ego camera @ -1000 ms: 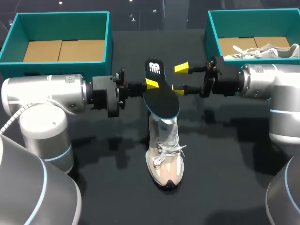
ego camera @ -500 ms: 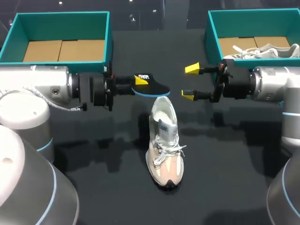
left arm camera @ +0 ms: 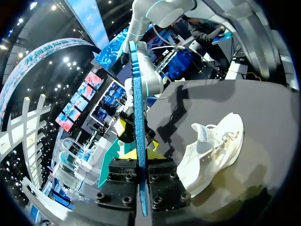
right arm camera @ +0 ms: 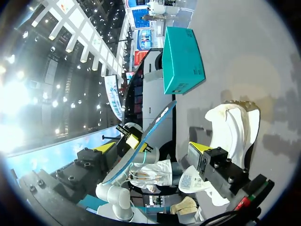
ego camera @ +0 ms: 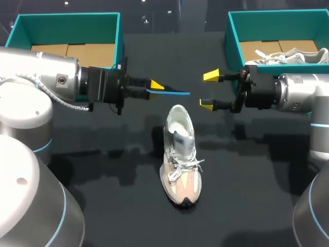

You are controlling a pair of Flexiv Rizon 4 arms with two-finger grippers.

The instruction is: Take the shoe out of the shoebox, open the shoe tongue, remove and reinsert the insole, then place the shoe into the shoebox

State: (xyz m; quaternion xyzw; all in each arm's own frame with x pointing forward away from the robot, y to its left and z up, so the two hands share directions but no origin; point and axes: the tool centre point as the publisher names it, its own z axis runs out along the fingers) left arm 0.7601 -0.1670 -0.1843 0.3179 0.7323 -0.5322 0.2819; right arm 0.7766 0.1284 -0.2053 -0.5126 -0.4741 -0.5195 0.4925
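A beige and white shoe [ego camera: 180, 154] lies on the black table, toe toward me, its opening bare. My left gripper [ego camera: 156, 85] is shut on the black insole with a blue underside [ego camera: 172, 93], holding it edge-on in the air behind and left of the shoe's heel. In the left wrist view the insole [left arm camera: 138, 103] stands pinched between the fingers, with the shoe [left arm camera: 211, 150] off to one side. My right gripper [ego camera: 208, 90] hangs open and holds nothing, right of the insole's tip. Its wrist view shows the insole [right arm camera: 160, 120] ahead and the shoe [right arm camera: 233, 127] beside it.
A teal shoebox [ego camera: 67, 20] with a cardboard floor stands at the back left. Another teal shoebox [ego camera: 234, 36] at the back right holds a second pale shoe [ego camera: 288, 55]. The left box [right arm camera: 181, 61] also shows in the right wrist view.
My left arm drew the insole up and left, away from the shoe, and turned it edge-on. My right gripper opened wider and backed off to the right.
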